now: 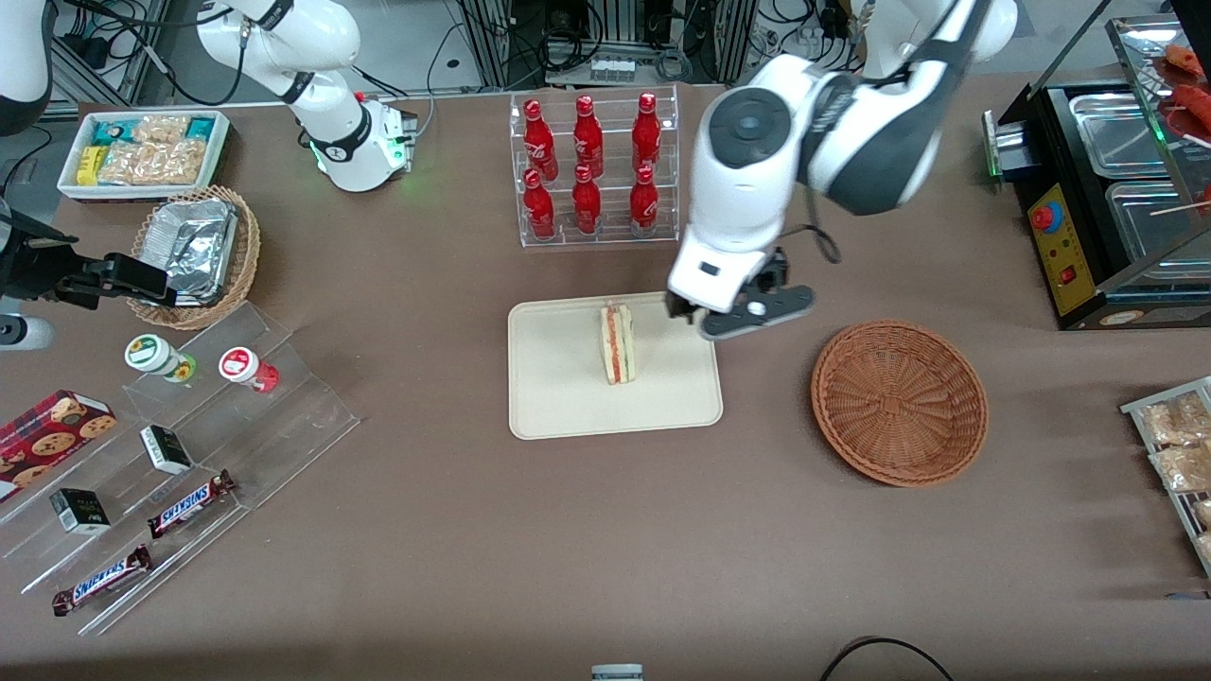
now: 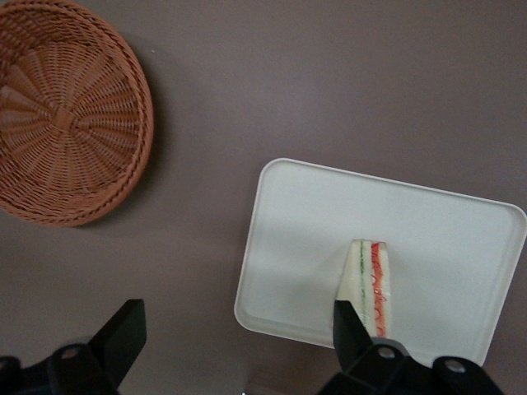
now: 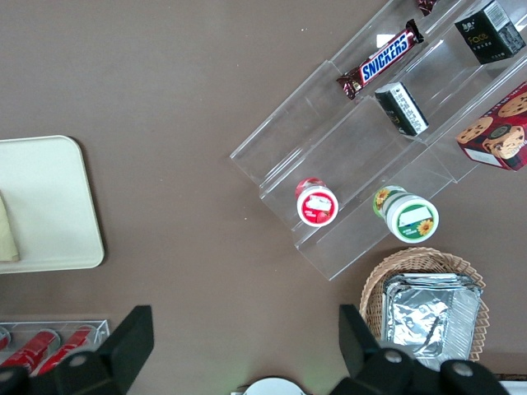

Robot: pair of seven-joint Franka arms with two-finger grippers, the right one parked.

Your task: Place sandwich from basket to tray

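Observation:
The sandwich [image 1: 617, 343], a white wedge with orange-red and green layers, stands on its edge on the cream-beige tray [image 1: 558, 397]. It also shows in the left wrist view [image 2: 370, 280] on the tray [image 2: 329, 222]. The reddish-brown round basket [image 1: 899, 401] lies empty on the table toward the working arm's end; it shows in the left wrist view too [image 2: 66, 107]. My left gripper [image 1: 733, 317] hangs open and empty above the table, over the tray's rim on the basket's side, clear of the sandwich. Its fingers [image 2: 354, 325] stand wide apart.
A clear rack of red bottles [image 1: 591, 170] stands farther from the camera than the tray. A lighter wicker basket with foil containers [image 1: 194, 251], a white bin of snacks [image 1: 142, 151] and acrylic steps with candy bars [image 1: 189, 501] lie toward the parked arm's end. A black appliance [image 1: 1097, 199] stands toward the working arm's end.

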